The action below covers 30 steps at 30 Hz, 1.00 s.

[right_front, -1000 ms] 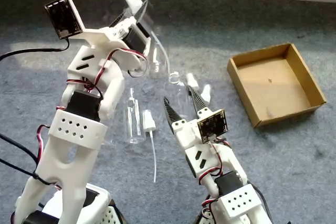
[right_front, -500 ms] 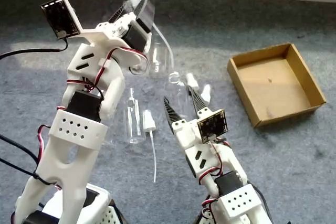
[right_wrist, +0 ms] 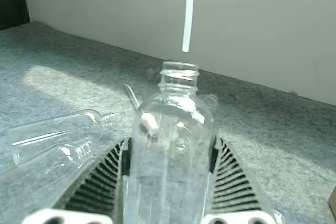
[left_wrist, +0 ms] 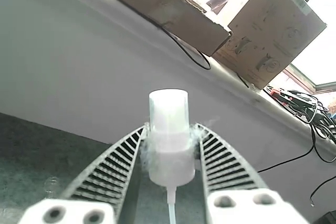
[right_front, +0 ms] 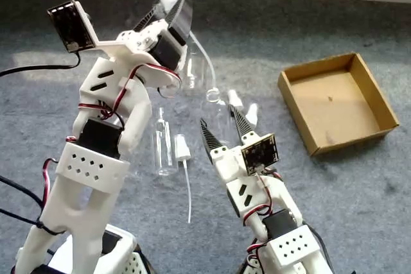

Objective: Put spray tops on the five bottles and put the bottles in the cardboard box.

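The spray top (left_wrist: 168,137) is white, a rounded cap over a wider collar, with a thin pale dip tube (right_wrist: 188,9) hanging straight down from it; it is held high above the table (right_front: 359,210), pinched at the collar between the ribbed fingers of the left claw (left_wrist: 170,129); in the right wrist view the tube's end hangs a little above the open threaded neck of a bottle (right_wrist: 173,150), with a gap between them; this bottle is clear plastic with rounded shoulders, stands upright, and is clamped around its body by the right claw (right_front: 219,119); between the two arms a second bottle (right_front: 164,145), also clear, lies on its side on the grey table; a loose spray top (right_front: 183,151) with a long tube lies just beside it; the cardboard box (right_front: 334,107), shallow and open-topped, sits well apart on the right arm's side.
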{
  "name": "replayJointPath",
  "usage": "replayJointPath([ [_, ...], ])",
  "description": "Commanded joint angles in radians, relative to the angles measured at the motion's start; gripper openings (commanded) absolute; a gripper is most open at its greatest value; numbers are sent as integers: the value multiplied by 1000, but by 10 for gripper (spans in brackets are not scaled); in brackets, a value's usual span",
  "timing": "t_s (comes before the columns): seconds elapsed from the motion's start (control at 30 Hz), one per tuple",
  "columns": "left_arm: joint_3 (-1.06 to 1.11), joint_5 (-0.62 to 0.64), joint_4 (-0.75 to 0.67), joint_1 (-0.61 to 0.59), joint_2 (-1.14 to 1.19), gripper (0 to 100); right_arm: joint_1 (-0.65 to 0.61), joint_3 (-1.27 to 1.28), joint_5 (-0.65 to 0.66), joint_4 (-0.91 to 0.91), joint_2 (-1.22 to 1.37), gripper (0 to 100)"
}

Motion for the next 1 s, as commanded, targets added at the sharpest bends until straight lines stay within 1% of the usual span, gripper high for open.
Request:
replayJointPath([
  [0.0, -42, 6, 3, -15, -27, 4, -7, 108, 9, -25, -12, 28],
  [0.2, -36, 6, 5, -15, -25, 4, -7, 108, 9, -24, -12, 28],
  [0.43, 68, 6, 2, -12, -31, 4, -7, 108, 9, -24, -12, 28],
  [0.67, 114, 6, 5, -7, -27, 4, -7, 108, 9, -24, -12, 28],
  [0.83, 196, 5, 5, 76, -33, 4, -7, 108, 9, -25, -12, 28],
  [0.87, 208, -11, 5, 97, -33, 4, -7, 108, 9, -25, -12, 28],
  [0.97, 245, -127, 3, 171, -31, 4, -7, 108, 9, -25, -12, 28],
])
